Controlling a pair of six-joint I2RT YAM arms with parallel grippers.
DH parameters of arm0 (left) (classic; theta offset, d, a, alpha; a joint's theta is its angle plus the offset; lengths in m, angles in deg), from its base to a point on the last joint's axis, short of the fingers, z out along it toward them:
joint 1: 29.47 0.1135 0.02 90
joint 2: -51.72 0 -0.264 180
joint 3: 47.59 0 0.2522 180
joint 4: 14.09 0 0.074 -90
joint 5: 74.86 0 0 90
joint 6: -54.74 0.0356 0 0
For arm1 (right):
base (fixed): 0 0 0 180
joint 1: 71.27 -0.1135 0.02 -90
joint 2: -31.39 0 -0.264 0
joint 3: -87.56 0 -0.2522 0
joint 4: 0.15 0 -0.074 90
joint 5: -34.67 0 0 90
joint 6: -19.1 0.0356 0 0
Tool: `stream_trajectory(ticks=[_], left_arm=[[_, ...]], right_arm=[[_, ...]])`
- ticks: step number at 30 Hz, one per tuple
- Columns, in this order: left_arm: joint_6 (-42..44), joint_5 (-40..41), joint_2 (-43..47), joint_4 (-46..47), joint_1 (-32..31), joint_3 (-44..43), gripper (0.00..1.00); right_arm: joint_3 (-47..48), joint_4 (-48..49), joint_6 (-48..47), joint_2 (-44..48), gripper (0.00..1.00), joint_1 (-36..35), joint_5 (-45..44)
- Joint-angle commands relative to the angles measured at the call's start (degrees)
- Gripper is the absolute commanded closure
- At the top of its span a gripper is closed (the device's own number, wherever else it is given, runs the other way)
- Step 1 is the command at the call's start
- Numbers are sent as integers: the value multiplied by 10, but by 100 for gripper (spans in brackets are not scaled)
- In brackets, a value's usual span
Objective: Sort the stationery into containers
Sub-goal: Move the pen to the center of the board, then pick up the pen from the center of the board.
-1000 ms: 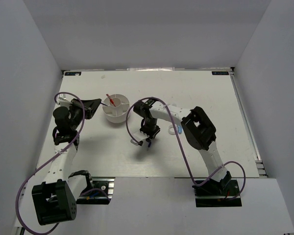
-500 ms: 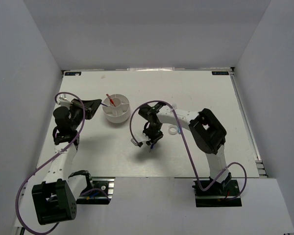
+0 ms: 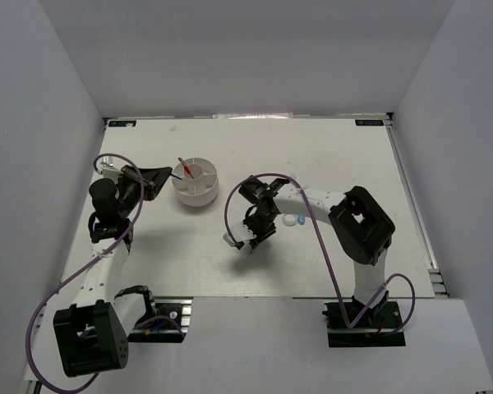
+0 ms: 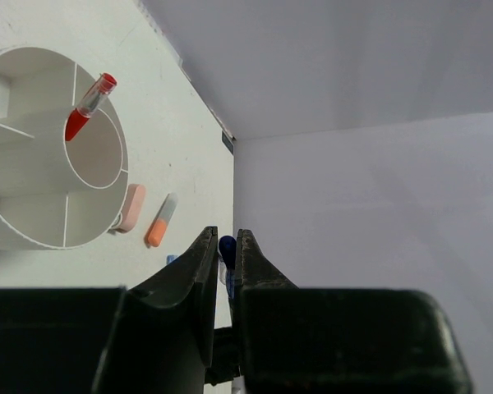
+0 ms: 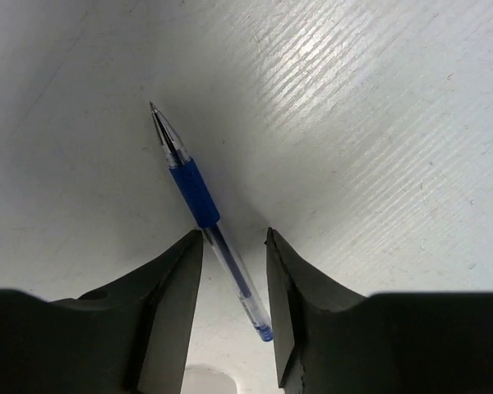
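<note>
Jaws on the right gripper [image 5: 234, 238] hang open astride the thin blue pen [image 5: 195, 193], which slants out ahead between them.

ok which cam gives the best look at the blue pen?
Right wrist. The blue pen lies full length on the table, tip and grip sharp, between the fingers of the open right end effector. Top external: that end effector covers nearly all of it. Left wrist: aimed at the tub, this pen not identifiable.

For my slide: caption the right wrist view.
Open right gripper straddles a blue pen lying on the white table.
</note>
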Motion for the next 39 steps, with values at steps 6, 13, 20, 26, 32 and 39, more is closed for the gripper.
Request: stream_trajectory(ticks=[6,13,20,26,32,39], left_arm=[[21,-26,15,14,-7,-25,100],[28,-32,18,6,-7,-25,100],[32,-30,9,10,-7,-24,100],[32,-29,1,15,-7,-22,100],[32,-28,-2,17,-7,-18,100],[33,-26,0,17,-7,-13,100]], right_arm=[[-43,-24,-40,-52,65,10,-39],[-17,-39,-49,-71,58,28,-63],[7,-59,-110,-85,62,64,-99],[-2,-48,-138,-86,64,72,-121],[-1,-49,-146,-98,66,66,-143],[24,-79,-146,-113,60,51,-156]])
